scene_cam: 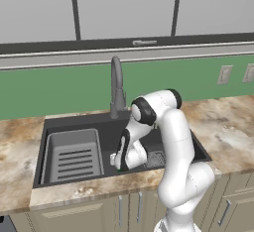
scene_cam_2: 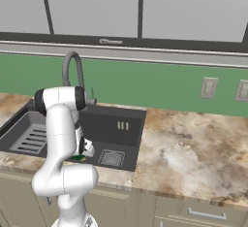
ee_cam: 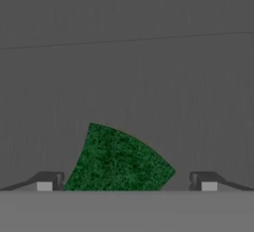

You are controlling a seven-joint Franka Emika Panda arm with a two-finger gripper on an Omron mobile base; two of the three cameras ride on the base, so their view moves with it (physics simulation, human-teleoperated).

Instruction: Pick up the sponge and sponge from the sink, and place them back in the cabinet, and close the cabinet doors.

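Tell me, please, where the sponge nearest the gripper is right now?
The sponge lies green side up on the sink floor, between the open gripper fingertips in the hand view.

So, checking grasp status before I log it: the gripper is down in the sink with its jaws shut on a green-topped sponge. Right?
Not quite. The gripper is down in the sink, but its jaws stand open. The hand view shows the green-topped sponge lying between the spread fingertips, not yet clamped.

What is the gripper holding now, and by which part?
Nothing is held. The gripper is open, its fingertips either side of a sponge lying on the sink floor.
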